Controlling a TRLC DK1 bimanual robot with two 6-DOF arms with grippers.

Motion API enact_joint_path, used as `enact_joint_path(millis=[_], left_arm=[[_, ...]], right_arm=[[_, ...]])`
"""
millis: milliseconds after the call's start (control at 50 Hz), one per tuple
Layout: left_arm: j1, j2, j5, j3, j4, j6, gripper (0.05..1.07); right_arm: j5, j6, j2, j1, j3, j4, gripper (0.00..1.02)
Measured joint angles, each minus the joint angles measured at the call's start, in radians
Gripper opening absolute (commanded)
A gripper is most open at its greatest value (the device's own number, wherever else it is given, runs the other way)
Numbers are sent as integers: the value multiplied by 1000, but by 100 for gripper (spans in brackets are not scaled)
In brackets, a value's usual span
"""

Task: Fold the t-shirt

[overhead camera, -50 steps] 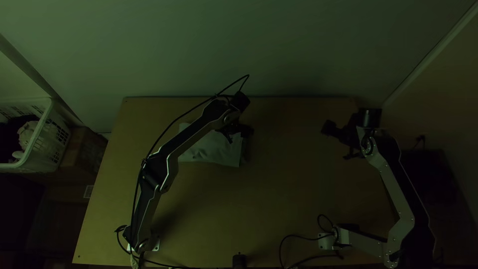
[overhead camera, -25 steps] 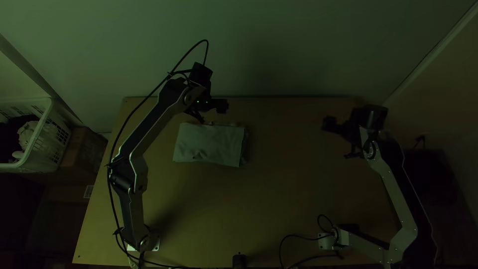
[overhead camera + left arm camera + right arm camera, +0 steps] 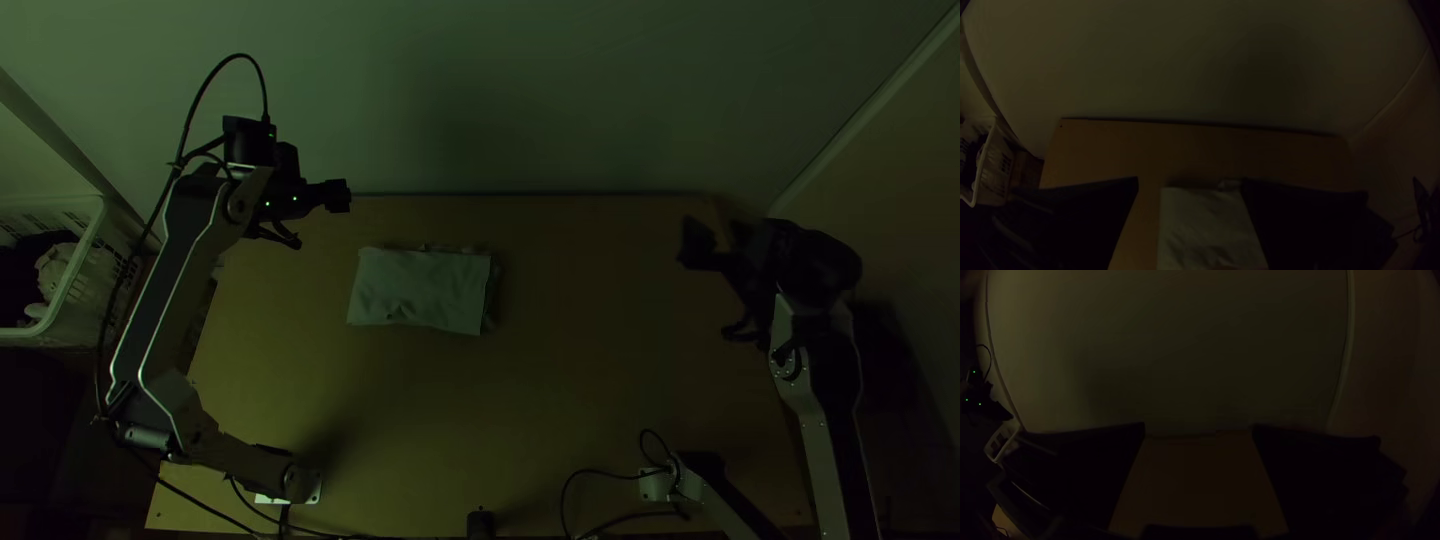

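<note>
Top view: folded t-shirt (image 3: 420,292) is lying on desk (image 3: 560,410) toward eleven o'clock, underlayers hiding; left hand (image 3: 318,220), dim right hand (image 3: 713,290) are hanging spread.

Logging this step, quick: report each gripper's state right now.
Left gripper: jaws open, holding nothing.
Right gripper: jaws open, holding nothing.

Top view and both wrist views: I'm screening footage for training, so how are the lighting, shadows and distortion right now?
Top view: dim, a soft shadow on the wall, but the folded t-shirt readable. Left wrist view: darker, its fingers near-black. Right wrist view: table barely lit, the wall trim bent by the fisheye.
</note>
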Motion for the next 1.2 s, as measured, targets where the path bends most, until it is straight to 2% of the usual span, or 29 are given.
enact_joint_path(millis=[200, 580, 760, 1000, 1200], left_arm=[[72, -202, 5, -225, 81, 41, 103], [235, -607, 7, -654, 270, 104, 103], [267, -821, 7, -881, 387, 119, 103], [356, -1126, 7, -1166, 587, 135, 103], [358, -1402, 7, -1382, 675, 145, 103]], right_arm=[[0, -48, -107, -45, -69, 35, 98], [0, -108, -322, -62, -224, 113, 98], [-3, -121, -478, -71, -394, 266, 98], [-4, -130, -622, -56, -538, 325, 98], [-4, -130, -758, -56, -708, 457, 98]])
